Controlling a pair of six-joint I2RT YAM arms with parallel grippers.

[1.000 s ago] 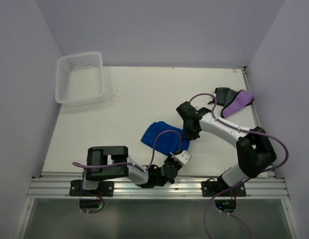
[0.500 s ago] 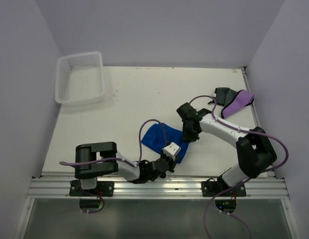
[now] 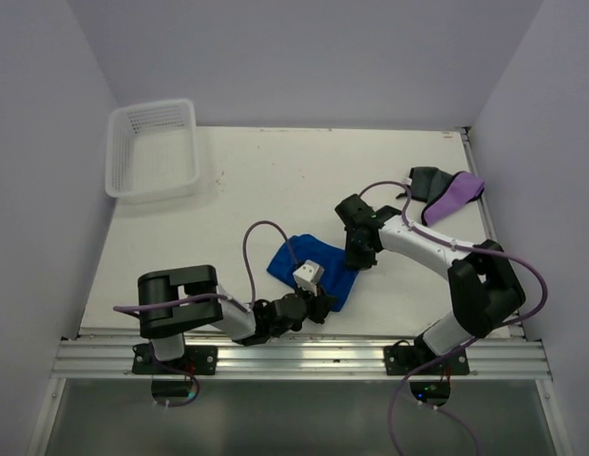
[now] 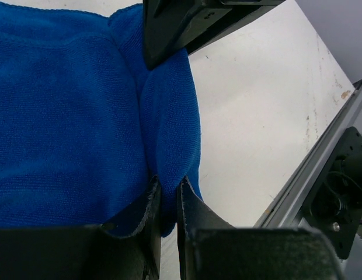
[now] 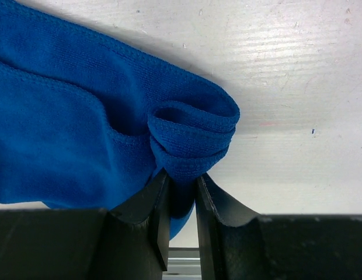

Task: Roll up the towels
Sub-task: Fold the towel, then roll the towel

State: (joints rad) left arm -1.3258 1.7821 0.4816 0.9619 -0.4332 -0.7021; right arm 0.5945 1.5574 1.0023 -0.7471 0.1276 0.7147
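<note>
The blue towel [image 3: 287, 263] lay part-rolled on the worktop [image 3: 256, 190], its edge nipped in the almost-closed left pincer [image 4: 169, 195] and its curled end squeezed in the narrow right pincer [image 5: 182, 186], so the rolling seemed underway and next needed the right one to let go while the left stayed at the edge.

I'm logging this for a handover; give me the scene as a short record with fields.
blue towel: mid-table, bunched, one corner curled
left gripper: shut on blue towel's edge
right gripper: pinching the curled fold
purple towel: far right, against dark grey towel, both loose
white mesh basket: far left corner
</note>
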